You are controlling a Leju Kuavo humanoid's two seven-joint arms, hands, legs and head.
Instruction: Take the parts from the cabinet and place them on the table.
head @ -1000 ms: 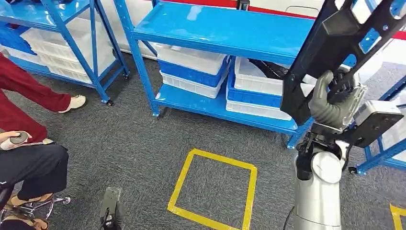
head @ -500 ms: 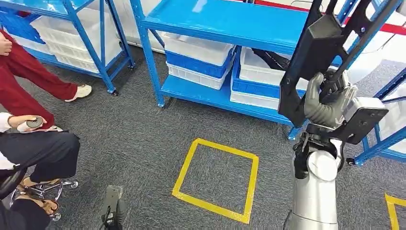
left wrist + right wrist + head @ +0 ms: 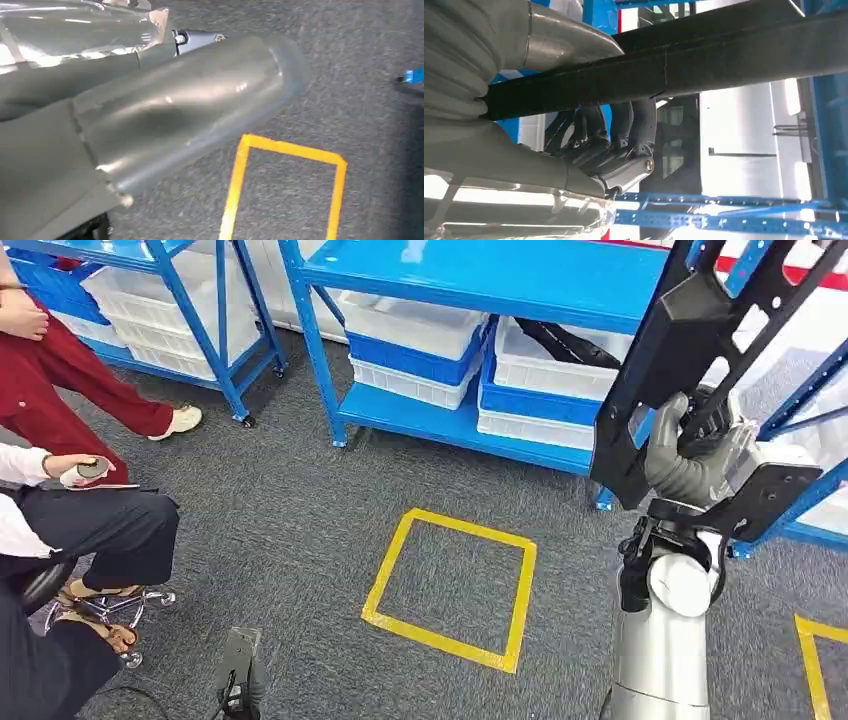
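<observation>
With the right hand [image 3: 690,455] clamped on a black frame part [image 3: 690,350] near the blue shelving [image 3: 470,285], pickup looks done, table drop-off pending; left hand's state can't be told.

You'll notice the whole head view has swung, so the blue shelf rack [image 3: 470,280] and the yellow floor square [image 3: 452,588] sit differently in frame; that is the camera turning, not the things. Beside the rack, the seated person in dark trousers [image 3: 110,530] has come further into frame. The right hand [image 3: 690,455] still grips the black frame part [image 3: 690,350] the same way.
</observation>
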